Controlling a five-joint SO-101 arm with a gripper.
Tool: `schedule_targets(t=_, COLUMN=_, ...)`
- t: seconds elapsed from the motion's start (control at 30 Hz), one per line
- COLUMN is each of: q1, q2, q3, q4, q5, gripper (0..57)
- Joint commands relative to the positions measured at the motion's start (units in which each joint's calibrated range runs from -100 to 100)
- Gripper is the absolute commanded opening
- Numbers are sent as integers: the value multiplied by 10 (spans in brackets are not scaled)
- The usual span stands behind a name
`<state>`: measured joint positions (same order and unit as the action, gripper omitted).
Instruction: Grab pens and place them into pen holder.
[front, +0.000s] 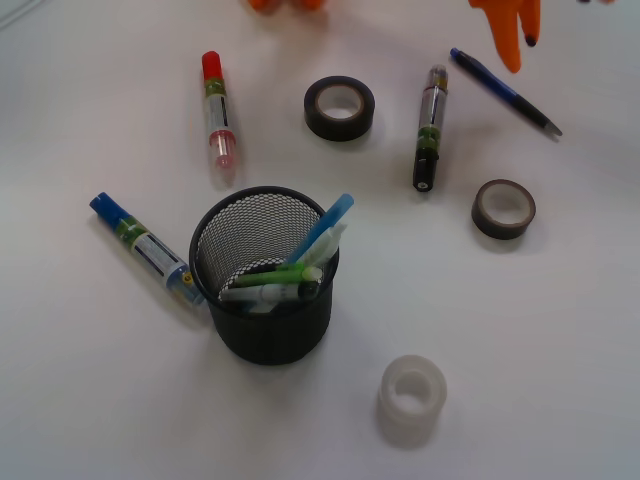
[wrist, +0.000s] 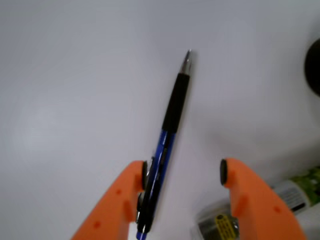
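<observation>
The pen holder (front: 262, 300), a black mesh cup, stands near the front centre. In it lean a light blue pen (front: 325, 226), a green pen (front: 280, 277) and pale pens. A dark blue pen (front: 505, 92) with a black grip lies flat on the table at the back right. My orange gripper (front: 522, 48) hangs just above its upper end. In the wrist view the gripper (wrist: 183, 172) is open, and the dark blue pen (wrist: 167, 135) lies on the table right against the left finger (wrist: 131, 186). The right finger (wrist: 241, 186) stands well apart from it.
Three thick markers lie about: a red-capped one (front: 217, 115), a blue-capped one (front: 145, 250) beside the holder, and a black-tipped one (front: 430, 128), which shows as a marker (wrist: 220, 225) under the right finger. There are also a black tape roll (front: 340, 107), a dark roll (front: 503, 208) and a translucent roll (front: 412, 398).
</observation>
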<state>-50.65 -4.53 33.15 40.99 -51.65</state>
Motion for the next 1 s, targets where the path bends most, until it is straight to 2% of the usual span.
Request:
schedule_targets(t=0.0, q1=-24, q2=46, q3=-39, q4=-9, q5=-22, gripper=171)
schedule_targets(t=0.47, q1=-14, q2=223, q3=-130, q4=-13, q5=-42, gripper=165)
schedule_targets(t=0.67, q1=-11, q2=269, q3=-142, q4=-14, q5=-42, gripper=18)
schedule_targets(t=0.97, q1=-1, q2=266, q3=-145, q4=-21, q5=-38, gripper=5)
